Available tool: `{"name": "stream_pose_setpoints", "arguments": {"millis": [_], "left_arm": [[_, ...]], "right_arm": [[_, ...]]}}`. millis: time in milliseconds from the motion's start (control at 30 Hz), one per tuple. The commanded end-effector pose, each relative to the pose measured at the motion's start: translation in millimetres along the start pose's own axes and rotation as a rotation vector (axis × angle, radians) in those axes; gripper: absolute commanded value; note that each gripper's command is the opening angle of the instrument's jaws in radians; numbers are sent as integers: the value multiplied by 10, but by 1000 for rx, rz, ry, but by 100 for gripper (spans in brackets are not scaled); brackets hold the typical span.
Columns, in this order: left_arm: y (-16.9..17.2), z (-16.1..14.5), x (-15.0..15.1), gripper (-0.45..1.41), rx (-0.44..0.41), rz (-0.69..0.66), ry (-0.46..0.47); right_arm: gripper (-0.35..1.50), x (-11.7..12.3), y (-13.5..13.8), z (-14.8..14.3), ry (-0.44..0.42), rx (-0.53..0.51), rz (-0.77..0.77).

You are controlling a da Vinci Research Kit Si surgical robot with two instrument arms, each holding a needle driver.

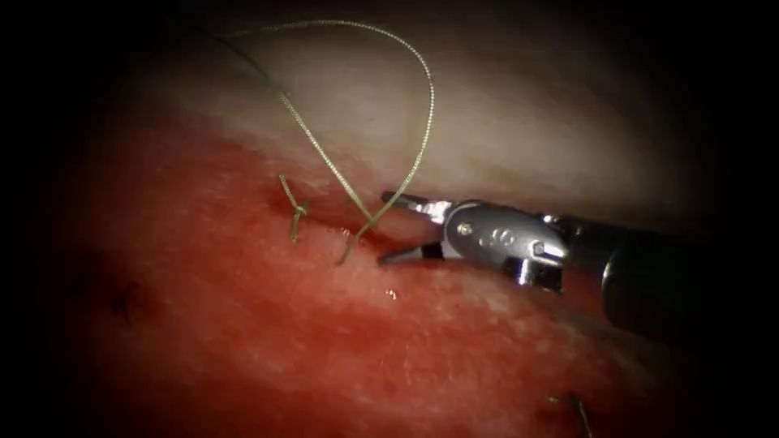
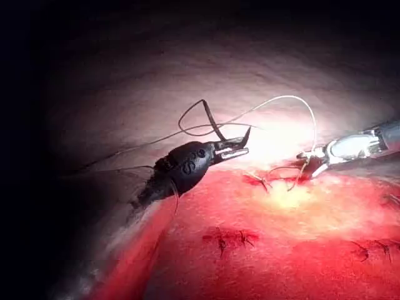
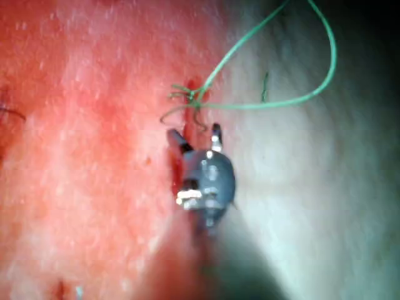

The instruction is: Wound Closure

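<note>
My right tool (image 1: 383,227) comes in from the right with its jaws open. They straddle the thread (image 1: 422,154) where its two strands cross just above the cut (image 1: 324,212), and they hold nothing. The thread rises in a tall loop and runs off to the upper left. A tied knot (image 1: 297,209) sits on the cut just left of the crossing, with a short tail (image 1: 347,250) beside it. In the left wrist view my left tool (image 2: 240,147) hovers off the tissue (image 1: 243,341), shut on what looks like the dark curved needle (image 2: 247,134); the needle is not in the tissue.
Finished dark stitches (image 2: 228,239) lie on the red tissue nearer the camera, with more further right (image 2: 375,249). Pale fatty tissue (image 1: 519,122) borders the cut on the far side. Red tissue forms the near surface.
</note>
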Motion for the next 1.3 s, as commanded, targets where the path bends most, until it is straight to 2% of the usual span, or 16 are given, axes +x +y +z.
{"name": "stream_pose_setpoints", "arguments": {"millis": [33, 100, 200, 400, 533, 700, 867, 1300], "left_arm": [[-3, 5, -6, -45, -1, 1, 2], [-3, 6, -6, -45, 0, 1, 1], [-2, 7, -6, -45, 1, 2, 0], [-1, 8, -7, -45, 0, 2, 2], [-1, 8, -7, -45, 1, 3, 2], [-1, 11, -7, -45, 1, 3, 4], [-1, 11, -7, -45, 2, 3, 3], [-1, 11, -8, -45, 1, 3, 4]], "right_arm": [[89, -1, 14, 2, -10, -21, 9], [89, 2, 35, 2, -5, -51, 29], [88, 6, 49, 18, 9, -94, 37], [83, 15, 45, 68, 26, -103, 39], [81, 7, 38, 81, 21, -104, 27], [81, -11, 21, 87, 0, -68, 2], [81, -15, 1, 89, -15, -25, -15], [81, -18, -33, 63, -16, 24, -40]]}}
